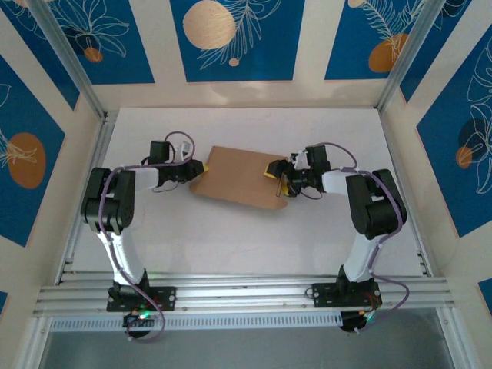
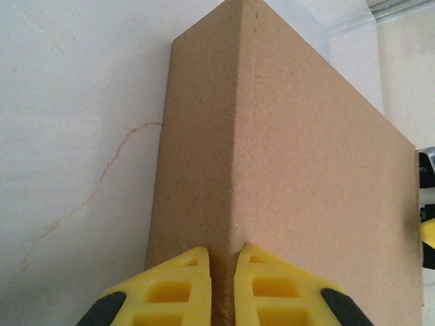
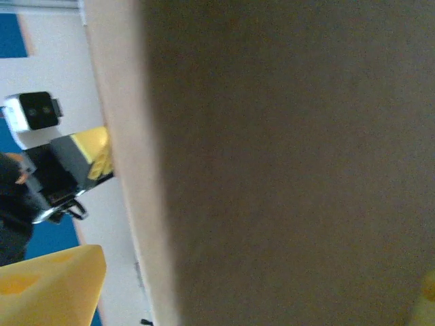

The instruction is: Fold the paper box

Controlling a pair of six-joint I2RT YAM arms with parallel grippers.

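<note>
Top external view showed the paper box (image 1: pixel 234 178) lying on the white table (image 1: pixel 254 238) between the two arms, a shallow brown slab turned at a slant. The left arm rose from its base to a raised elbow, and its forearm reached to the right, bringing the left end effector (image 1: pixel 197 167) to the left end of the box. The right arm mirrored it: elbow up, forearm reaching left, with the right end effector (image 1: pixel 277 181) at the box's right end.

From the left wrist, the yellow fingers (image 2: pixel 180 292) stood almost together, with a thin strip of cardboard caught in the narrow gap between them. They were pinched on the box at the corner where two of its faces met. The box stretched away from that grip across the table.

From the right wrist, a cardboard face sat very close to the lens and blurred. One yellow finger (image 3: pixel 51 288) showed at the lower left, just clear of the box's side. A sliver of yellow at the far right edge suggested the other finger. The jaws stood wide apart, straddling the box. The left end effector (image 3: pixel 92 155) was visible beyond the box.
</note>
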